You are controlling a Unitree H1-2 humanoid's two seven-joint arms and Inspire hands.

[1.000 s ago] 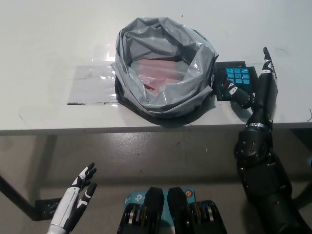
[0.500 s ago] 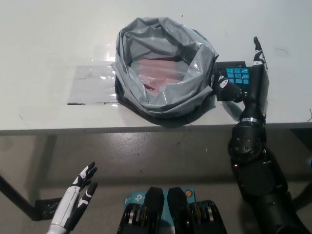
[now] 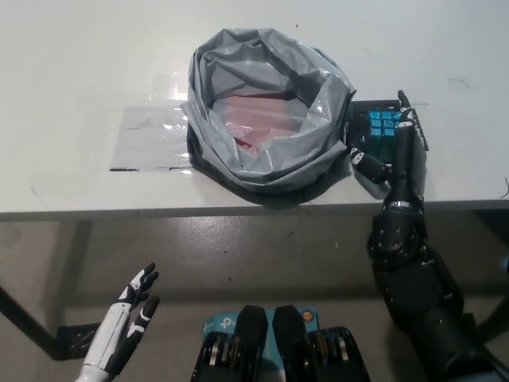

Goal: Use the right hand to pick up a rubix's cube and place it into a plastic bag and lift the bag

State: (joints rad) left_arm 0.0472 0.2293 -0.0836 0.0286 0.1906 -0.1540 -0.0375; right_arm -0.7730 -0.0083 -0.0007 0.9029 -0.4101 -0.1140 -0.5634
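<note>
Cube [image 3: 382,130] sits on the table [image 3: 71,87], just right of the grey bag [image 3: 266,111] but not touching its side. Right hand [image 3: 391,143] is spread over the cube, fingers apart, not yet gripping. Bag's open mouth lies to the cube's left. Left hand [image 3: 127,322] hangs open, low, well away from the bag.

The bag [image 3: 270,119] is thin grey plastic, crinkled and glossy. The table [image 3: 79,64] is smooth matt white. The cube [image 3: 380,127] shows shiny blue tiles in black plastic.
</note>
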